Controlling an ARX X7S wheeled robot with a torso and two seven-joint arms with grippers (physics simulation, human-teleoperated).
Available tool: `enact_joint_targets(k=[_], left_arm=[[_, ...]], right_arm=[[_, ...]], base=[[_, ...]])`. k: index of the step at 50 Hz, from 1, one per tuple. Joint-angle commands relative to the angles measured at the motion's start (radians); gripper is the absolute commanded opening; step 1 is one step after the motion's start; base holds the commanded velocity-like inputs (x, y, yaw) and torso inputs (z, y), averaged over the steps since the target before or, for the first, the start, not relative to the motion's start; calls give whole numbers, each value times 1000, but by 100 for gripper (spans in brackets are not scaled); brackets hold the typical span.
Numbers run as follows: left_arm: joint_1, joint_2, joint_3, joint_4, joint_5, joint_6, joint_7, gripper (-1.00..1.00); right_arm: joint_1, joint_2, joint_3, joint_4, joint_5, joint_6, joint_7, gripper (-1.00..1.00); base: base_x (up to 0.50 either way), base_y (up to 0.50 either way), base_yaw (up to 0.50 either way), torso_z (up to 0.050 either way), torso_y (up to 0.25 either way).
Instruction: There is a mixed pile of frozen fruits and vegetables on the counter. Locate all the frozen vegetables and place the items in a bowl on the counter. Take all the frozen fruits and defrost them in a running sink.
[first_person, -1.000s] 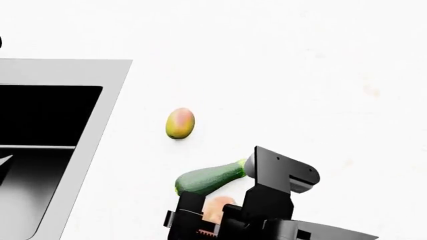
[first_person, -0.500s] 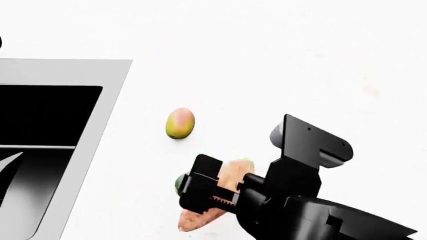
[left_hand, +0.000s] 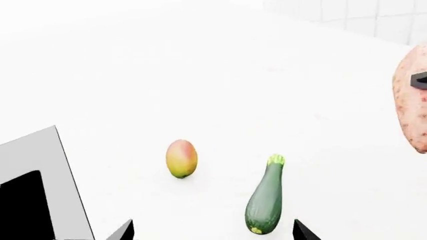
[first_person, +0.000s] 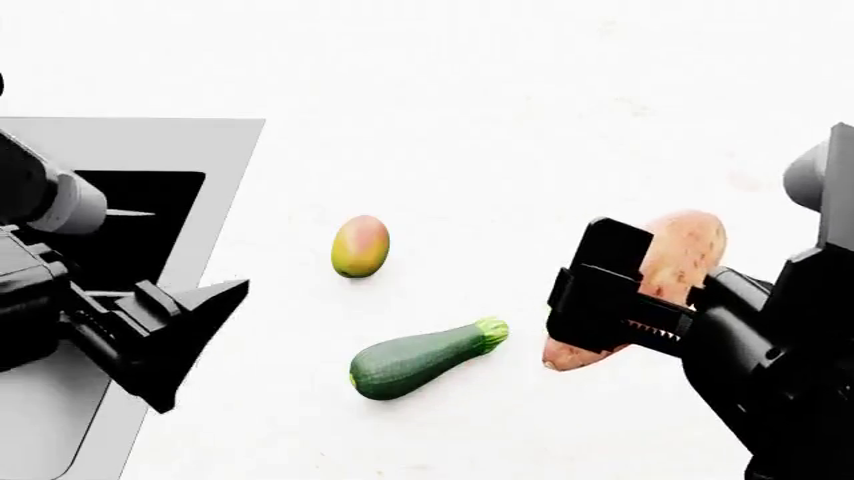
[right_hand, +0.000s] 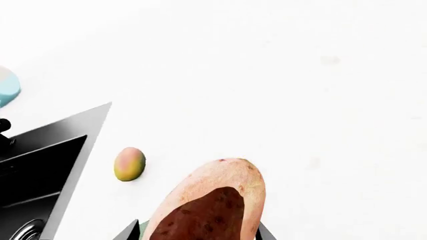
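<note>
Lifted and swung right since the earlier frames: sweet potato (first_person: 674, 270) now clear of the counter (first_person: 534, 100), pinched between the jaws of the right gripper (first_person: 627, 300), uncovering the zucchini (first_person: 424, 358) that lay under it. Also newly in view at head-view left: left gripper (first_person: 160, 335), hanging over the sink (first_person: 200, 140) rim, fingers spread, holding nothing.

Step in hand: vegetable sorting, first item carried. Bowl not visible in any view, so drop target unknown from here. Seen in right wrist view: potato (right_hand: 213, 205) filling the foreground, mango (right_hand: 129, 163) lying just beside the sink edge (right_hand: 80, 125), a light blue object (right_hand: 7, 87) at the frame edge.

Left on the counter: mango (first_person: 360, 246) and zucchini, near each other but apart, same in left wrist view (mango (left_hand: 181, 158), zucchini (left_hand: 265, 202)). Pale round fruit not in view.

Next, likely: find the bowl, carry potato over its rim, lower before release. Grip sits mid-body on a tapered shape, so some risk of slipping or tilting during a fast swing.
</note>
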Motion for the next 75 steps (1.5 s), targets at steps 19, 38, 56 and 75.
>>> enact_joint_targets(k=[19, 38, 56, 75], left_arm=[[-167, 311, 375, -434, 273, 190, 414, 100], [-212, 346, 471, -605, 380, 253, 487, 100], [-163, 357, 518, -674, 405, 289, 527, 100], [-142, 368, 545, -707, 417, 305, 540, 100]], right_arm=[[59, 210, 88, 16, 41, 59, -29, -100], [-63, 218, 139, -25, 52, 25, -46, -100], [-83, 224, 147, -38, 67, 9, -52, -100], [-113, 242, 160, -50, 75, -3, -53, -100]], base=[[0, 0, 0, 0, 1], [0, 0, 0, 0, 0], [0, 0, 0, 0, 1], [0, 0, 0, 0, 0]])
